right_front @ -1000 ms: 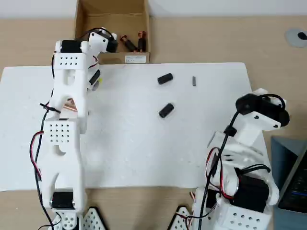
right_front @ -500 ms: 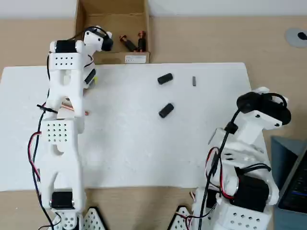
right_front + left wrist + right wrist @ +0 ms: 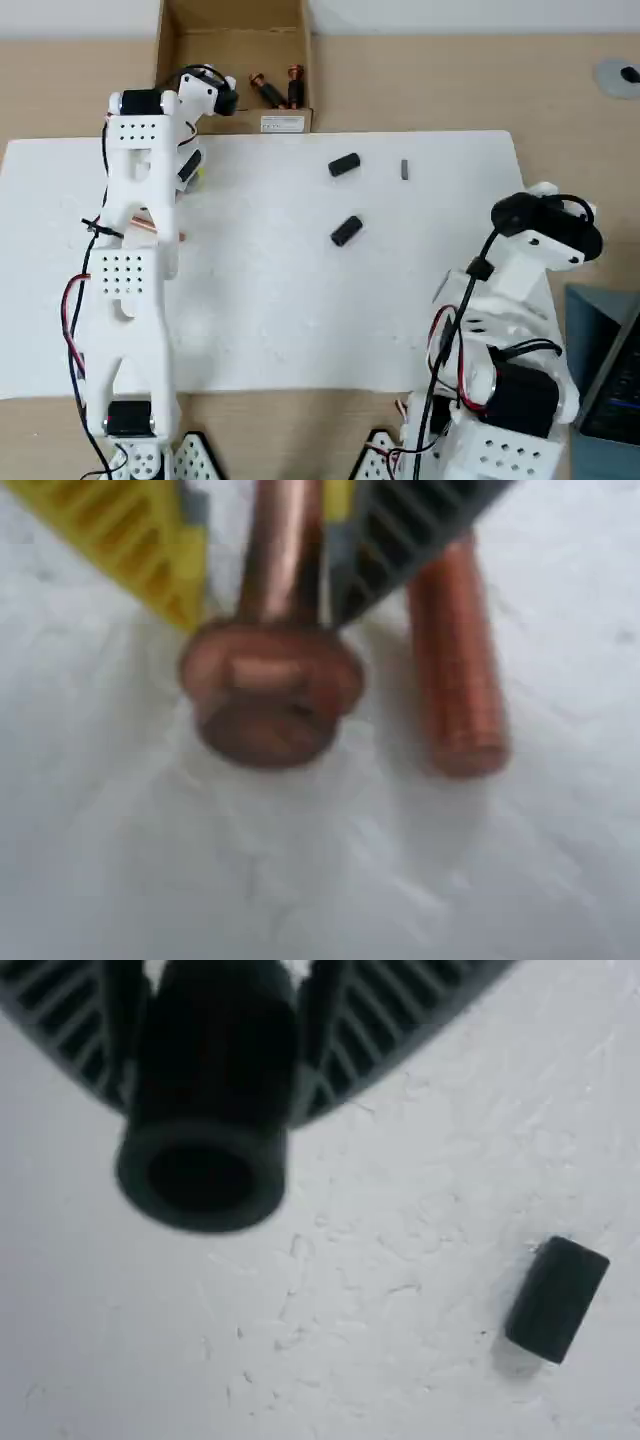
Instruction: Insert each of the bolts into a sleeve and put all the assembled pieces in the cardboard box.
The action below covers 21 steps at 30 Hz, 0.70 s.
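- Wooden worktop [image 3: 420, 80] carries a white foam sheet [image 3: 300, 330]. The cardboard box [image 3: 168, 60] stands just past the sheet's far edge, close to the left arm [image 3: 135, 290].
- Two assembled pieces [image 3: 268, 92] lie in the box near its right wall, so its left half is open for more.
- The left claw [image 3: 265, 600] pinches a copper bolt [image 3: 270, 690] by the shank, just behind the head. The head points out past the fingertips, at or just over the sheet; I cannot tell which.
- Held this way, the shank's free end seems to sit back inside the claw. I judge it will need a re-grip or a turn before it can meet a bore.
- A second bolt [image 3: 455, 670] lies on the sheet just beside the held one, so there is little room on that side.
- The right claw [image 3: 215, 1060] is clamped across the barrel of a black sleeve [image 3: 205, 1160]. The bore faces outward and is unobstructed, which suits receiving a bolt.
- A loose sleeve [image 3: 557, 1298] lies on the sheet well apart from it.
- From above, the far sleeve [image 3: 344, 165], the near sleeve [image 3: 347, 231] and a small grey piece [image 3: 405, 169] lie mid-sheet.
- Broad bare foam between the arms gives room to bring the two parts together.
- A laptop [image 3: 610, 380] hems in the right arm [image 3: 530, 270] at the worktop's edge.
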### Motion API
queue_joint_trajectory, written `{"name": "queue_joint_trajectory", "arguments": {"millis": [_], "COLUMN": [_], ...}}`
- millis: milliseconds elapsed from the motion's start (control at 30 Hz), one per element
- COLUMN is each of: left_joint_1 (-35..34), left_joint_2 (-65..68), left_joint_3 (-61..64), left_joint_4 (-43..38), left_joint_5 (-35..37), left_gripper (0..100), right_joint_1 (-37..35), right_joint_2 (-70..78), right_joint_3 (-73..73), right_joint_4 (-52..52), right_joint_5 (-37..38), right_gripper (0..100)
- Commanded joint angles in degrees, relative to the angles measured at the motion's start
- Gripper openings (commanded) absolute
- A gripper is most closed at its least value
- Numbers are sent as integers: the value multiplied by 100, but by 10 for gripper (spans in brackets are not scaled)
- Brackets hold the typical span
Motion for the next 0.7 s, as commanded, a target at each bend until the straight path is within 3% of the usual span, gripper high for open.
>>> {"name": "queue_joint_trajectory", "arguments": {"millis": [0,267,567,667], "left_joint_1": [62,62,545,756], "left_joint_2": [57,-374,-1974,-2703], "left_joint_3": [-88,-352,-527,-281], "left_joint_4": [-26,404,413,422], "left_joint_5": [9,141,2040,2321], "left_gripper": [6,2,2,2], "right_joint_1": [4,-4,-558,-620], "right_joint_2": [4,-22,-48,-48], "right_joint_3": [4,-40,-426,-567], "right_joint_4": [-149,-149,-105,53], "right_joint_5": [62,70,413,712], "right_gripper": [9,9,9,9]}}
